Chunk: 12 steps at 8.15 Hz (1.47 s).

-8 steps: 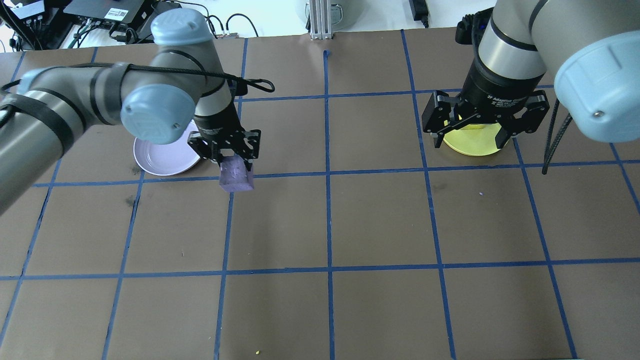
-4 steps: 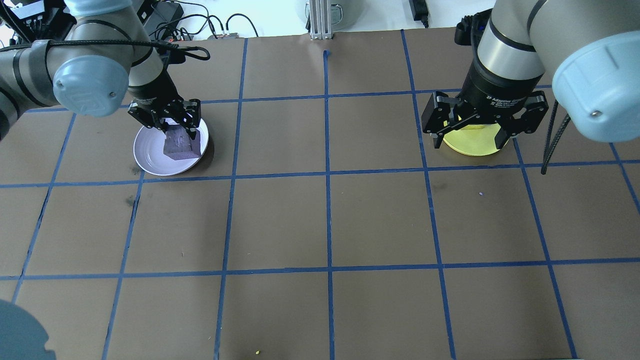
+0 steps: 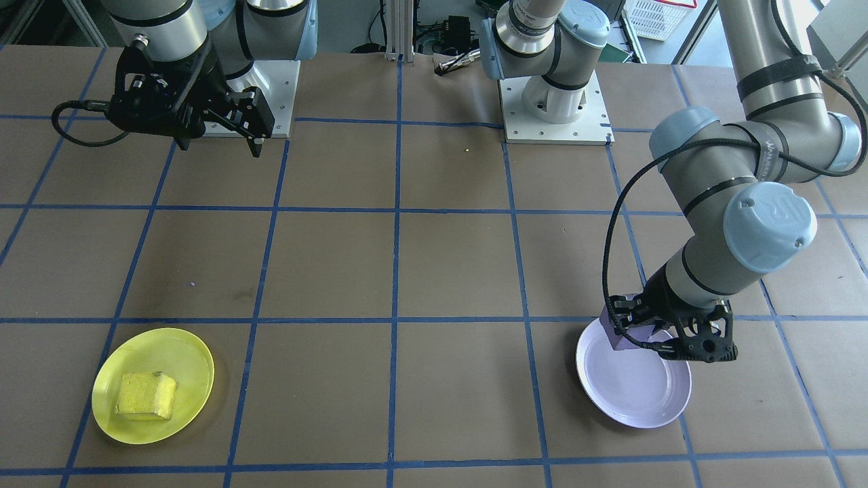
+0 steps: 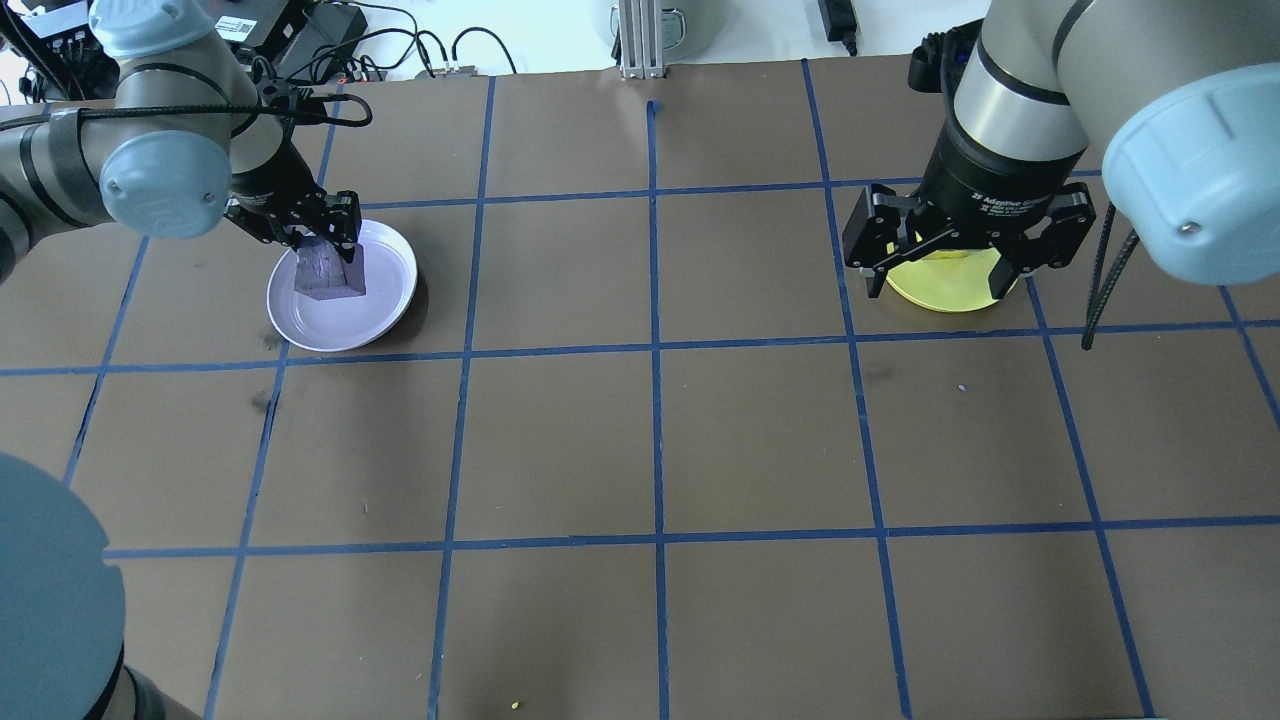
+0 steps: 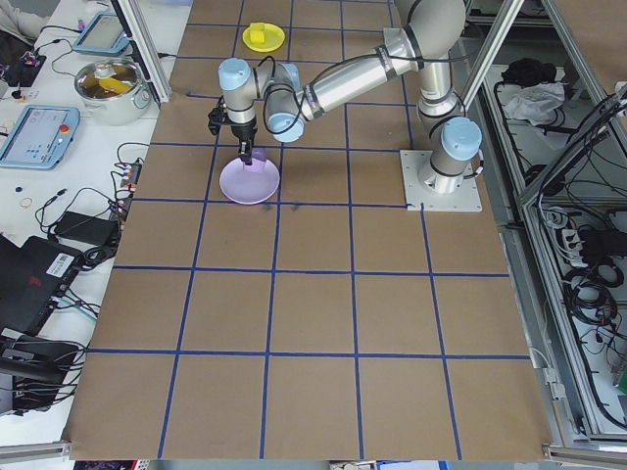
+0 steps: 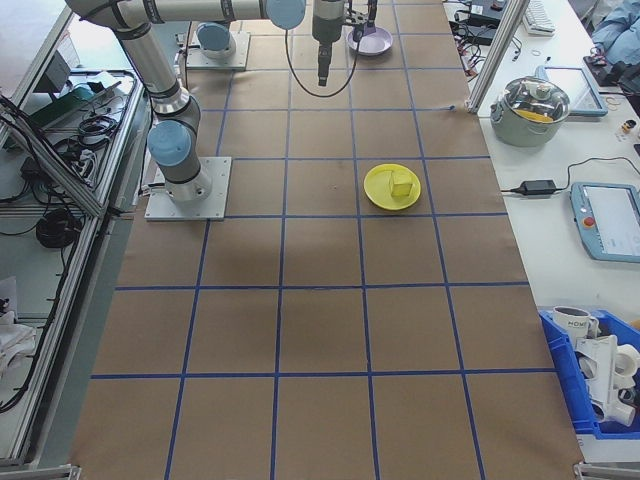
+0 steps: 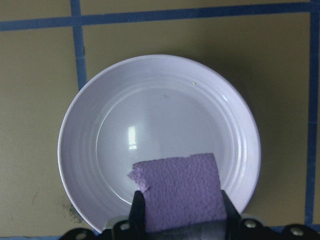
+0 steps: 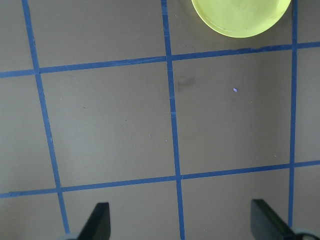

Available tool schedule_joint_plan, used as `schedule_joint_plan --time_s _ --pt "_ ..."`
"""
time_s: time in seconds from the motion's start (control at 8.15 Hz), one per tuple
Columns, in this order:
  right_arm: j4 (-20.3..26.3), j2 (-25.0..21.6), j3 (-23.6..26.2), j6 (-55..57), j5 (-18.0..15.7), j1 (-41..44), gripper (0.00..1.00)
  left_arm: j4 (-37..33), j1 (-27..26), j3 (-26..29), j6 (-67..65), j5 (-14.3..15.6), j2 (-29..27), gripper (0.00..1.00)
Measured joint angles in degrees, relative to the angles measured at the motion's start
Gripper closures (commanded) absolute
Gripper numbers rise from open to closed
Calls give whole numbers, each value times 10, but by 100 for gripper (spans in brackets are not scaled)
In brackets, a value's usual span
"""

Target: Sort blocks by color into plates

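The purple block (image 4: pixel 327 272) is gripped between the fingers of the left gripper (image 4: pixel 318 240) and hangs over the lavender plate (image 4: pixel 380 300), a little up and left of its middle in the overhead view. It looks tilted, w/ one corner lower. The left wrist view shows it over the plate's rim side and not over the middle, probably because the arm came in from that side. It does not touch the plate yet; it is still well above it. The grip is on two opposite faces, so the foam should drop straight when the fingers part. The yellow block (image 3: pixel 145 396) lies already in the yellow plate (image 3: pixel 190 352), a bit left of centre in the front-facing view, so that half of the sorting seems done. The right gripper (image 4: pixel 955 250) is spread wide and holds nothing; it hangs high above the table, away from the yellow plate, well apart from the left arm, probably parked there to keep out of the way. Next step, in my judgement: lower and release.
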Motion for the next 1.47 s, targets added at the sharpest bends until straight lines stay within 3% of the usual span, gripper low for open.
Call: schedule_joint_plan --time_s 0.61,1.47 --pt "-1 0 0 0 0 0 0 6 20 2 -3 2 -7 0" --pt "-1 0 0 0 0 0 0 -169 -19 -1 -141 -14 196 0"
